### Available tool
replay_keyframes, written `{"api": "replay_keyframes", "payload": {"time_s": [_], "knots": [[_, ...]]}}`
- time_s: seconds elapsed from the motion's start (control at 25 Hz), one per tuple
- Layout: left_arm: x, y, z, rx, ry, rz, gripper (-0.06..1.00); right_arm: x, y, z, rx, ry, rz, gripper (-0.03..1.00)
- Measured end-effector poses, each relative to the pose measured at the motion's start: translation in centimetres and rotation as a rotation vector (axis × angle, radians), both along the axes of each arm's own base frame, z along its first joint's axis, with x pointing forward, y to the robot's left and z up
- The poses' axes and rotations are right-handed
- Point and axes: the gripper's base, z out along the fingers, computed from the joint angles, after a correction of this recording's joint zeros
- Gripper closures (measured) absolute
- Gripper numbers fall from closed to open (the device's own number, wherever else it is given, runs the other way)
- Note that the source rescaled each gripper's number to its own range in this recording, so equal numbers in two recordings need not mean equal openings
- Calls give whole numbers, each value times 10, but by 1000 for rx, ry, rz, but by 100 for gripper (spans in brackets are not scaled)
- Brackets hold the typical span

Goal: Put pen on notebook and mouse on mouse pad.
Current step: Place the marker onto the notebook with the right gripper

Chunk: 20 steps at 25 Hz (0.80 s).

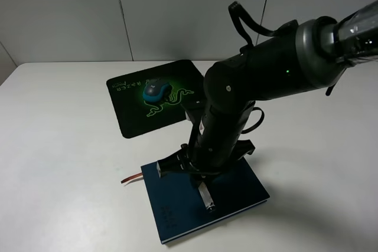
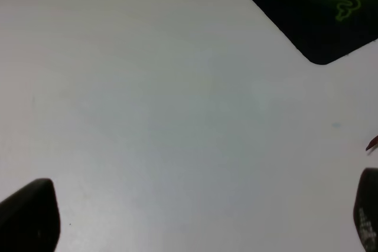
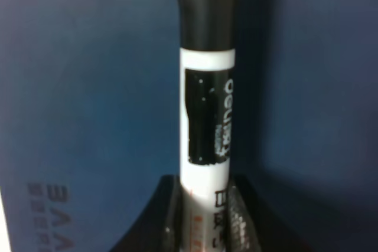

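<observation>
Right jaws [image 3: 204,216]: clenched on the slim white-barrelled pen with black cap [image 3: 205,116], one black finger [image 3: 239,219] at each side of the barrel's lower end.
Pen: white barrel with black printed label, black cap pointing away from the jaws; seen from above as a short pale tip [image 1: 207,196] under the arm, whether touching the cover cannot be told.
Notebook [image 1: 236,190]: dark navy-blue rectangular hardcover, directly beneath the right jaws, filling the background behind the pen; pale embossed lettering on the cover to one side of the jaws; brown ribbon bookmark [image 1: 132,177] sticking out onto the white tabletop [image 1: 59,146].
Left jaws [image 2: 201,216]: released, two dark tips wide apart, only bare tabletop between them.
Mouse pad [image 1: 155,95]: thin black mat with green snake logo, beyond both jaws, well apart from the notebook.
Mouse [image 1: 155,90]: small, grey top, teal-blue sides, resting on the mouse pad over the logo.
</observation>
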Motion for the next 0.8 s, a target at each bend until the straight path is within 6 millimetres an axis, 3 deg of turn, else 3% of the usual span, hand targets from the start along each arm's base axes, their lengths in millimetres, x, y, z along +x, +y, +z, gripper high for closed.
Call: {"api": "replay_keyframes", "payload": {"time_s": [0.8], "knots": [[0, 0, 0, 0, 0, 0, -5, 0, 0, -8, -24, 20, 2, 97]]}}
